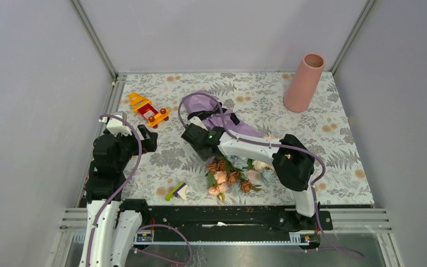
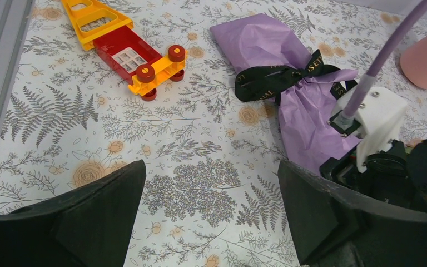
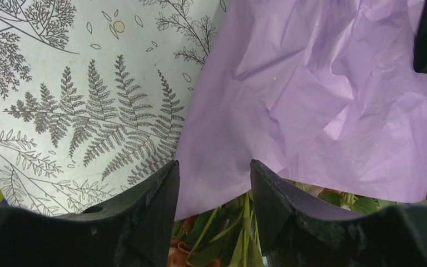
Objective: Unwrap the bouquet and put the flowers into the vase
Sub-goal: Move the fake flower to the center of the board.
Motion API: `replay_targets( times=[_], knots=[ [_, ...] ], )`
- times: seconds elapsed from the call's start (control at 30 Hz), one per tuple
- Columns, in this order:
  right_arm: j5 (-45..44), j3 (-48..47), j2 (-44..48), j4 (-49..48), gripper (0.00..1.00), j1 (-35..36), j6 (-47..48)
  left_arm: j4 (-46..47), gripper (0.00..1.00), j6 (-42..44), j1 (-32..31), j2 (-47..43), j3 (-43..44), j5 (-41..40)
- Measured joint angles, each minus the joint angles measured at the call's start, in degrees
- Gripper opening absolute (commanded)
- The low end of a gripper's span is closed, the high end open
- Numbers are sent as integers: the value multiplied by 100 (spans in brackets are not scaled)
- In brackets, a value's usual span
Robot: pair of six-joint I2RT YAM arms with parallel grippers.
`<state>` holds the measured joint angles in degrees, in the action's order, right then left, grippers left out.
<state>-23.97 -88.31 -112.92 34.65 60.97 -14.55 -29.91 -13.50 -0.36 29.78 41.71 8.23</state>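
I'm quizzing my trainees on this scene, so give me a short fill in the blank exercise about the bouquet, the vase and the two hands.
1. The black ribbon around the bouquet is still ____.
2. The vase stands in the far ____ corner.
3. The right hand has a finger either side of the edge of the ____ paper.
4. The left hand is ____ and holds nothing.
Missing words: tied; right; purple; open.

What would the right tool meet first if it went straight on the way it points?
Most likely the purple paper: its edge sits between the right tool's open jaws, green stems just under it. Depth is unclear, so the tablecloth beside it could be touched too.
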Motion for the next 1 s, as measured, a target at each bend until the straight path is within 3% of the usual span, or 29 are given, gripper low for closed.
replay_targets(
  times=[0.4,0.67,1.0],
  knots=[
    [-461,-39,-289,68,35,7,127,0,99,13,0,-2,-11,22],
    [-962,822,-85,-24,34,-66,92,0,99,15,0,-7,-11,22],
    [-1008,1980,1016,-138,37,-844,94,0,99,15,0,-26,-11,22]
  ],
)
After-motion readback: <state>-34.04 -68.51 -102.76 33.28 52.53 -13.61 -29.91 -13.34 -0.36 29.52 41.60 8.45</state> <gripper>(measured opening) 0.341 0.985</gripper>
